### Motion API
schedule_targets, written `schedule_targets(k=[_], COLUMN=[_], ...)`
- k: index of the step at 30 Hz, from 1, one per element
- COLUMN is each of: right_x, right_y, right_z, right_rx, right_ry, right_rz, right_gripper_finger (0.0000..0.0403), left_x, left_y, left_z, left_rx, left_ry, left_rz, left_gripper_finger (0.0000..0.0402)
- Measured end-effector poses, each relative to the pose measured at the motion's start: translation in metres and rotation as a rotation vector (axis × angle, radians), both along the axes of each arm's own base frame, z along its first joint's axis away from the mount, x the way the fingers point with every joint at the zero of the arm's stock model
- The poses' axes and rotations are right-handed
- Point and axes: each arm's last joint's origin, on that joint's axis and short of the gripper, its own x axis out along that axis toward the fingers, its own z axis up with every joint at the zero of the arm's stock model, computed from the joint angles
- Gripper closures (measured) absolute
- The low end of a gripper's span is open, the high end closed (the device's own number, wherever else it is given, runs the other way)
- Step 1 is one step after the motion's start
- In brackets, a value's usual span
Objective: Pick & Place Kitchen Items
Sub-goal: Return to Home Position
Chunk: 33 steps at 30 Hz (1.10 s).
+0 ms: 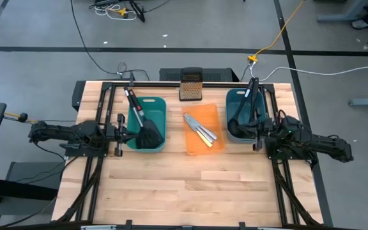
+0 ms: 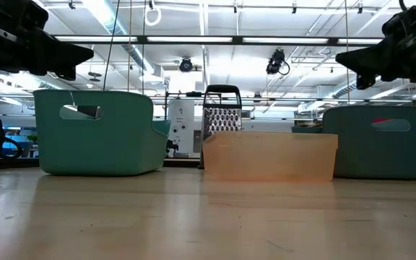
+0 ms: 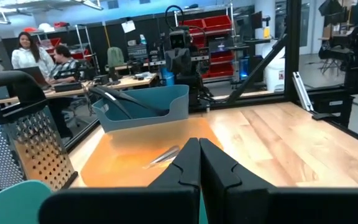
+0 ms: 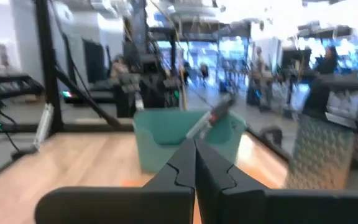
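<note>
Since every utensil lies inside a container, any further handling would start there. The two black spatulas [image 1: 147,131] rest in the left teal bin [image 1: 163,121], handles leaning up toward its far corner. They look light and stiff, and are best taken mid-handle where the shaft stands clear of the wall. The two ladles [image 1: 248,102] lean the same way in the right teal bin [image 1: 229,112]. They are probably bowl-heavy, so a grip low on the handle would keep them from swinging. The silver knives [image 1: 200,130] and the yellow-handled knife [image 1: 206,142] lie flat on the orange tray [image 1: 209,115] between the bins. Thin, smooth and likely slippery, they would need a pinch across the handle, and the tray floor leaves little room beneath. Both arms sit drawn back at the sides of the surface [image 1: 203,191]. The left end effector [image 1: 119,134] is above the left bin and the right end effector [image 1: 259,137] above the right one. Each is clenched on nothing, fingers pressed together in its own wrist view. A dark box grater [image 1: 191,85] stands at the far edge behind the tray, and the bin walls themselves would crowd any reach inside. People sit at a desk in the room beyond.
</note>
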Motion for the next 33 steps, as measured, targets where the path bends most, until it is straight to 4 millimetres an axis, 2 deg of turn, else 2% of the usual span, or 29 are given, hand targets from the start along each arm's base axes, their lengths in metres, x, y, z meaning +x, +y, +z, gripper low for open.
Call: schedule_targets(k=[12, 33], right_x=[-0.0010, -0.0010], right_y=[-0.0002, -0.0002], right_z=[0.0059, 0.0057], right_rx=[-0.016, -0.016], right_ry=[-0.060, -0.056], right_rz=[-0.003, -0.003], right_gripper_finger=[0.0381, 0.0381], left_x=[-0.0001, -0.0001], left_y=[0.0016, 0.0020], left_z=[0.0006, 0.0009], left_rx=[-0.029, -0.047], left_ry=[-0.008, -0.012], left_rz=[0.053, 0.065], left_gripper_finger=[0.0376, 0.0379])
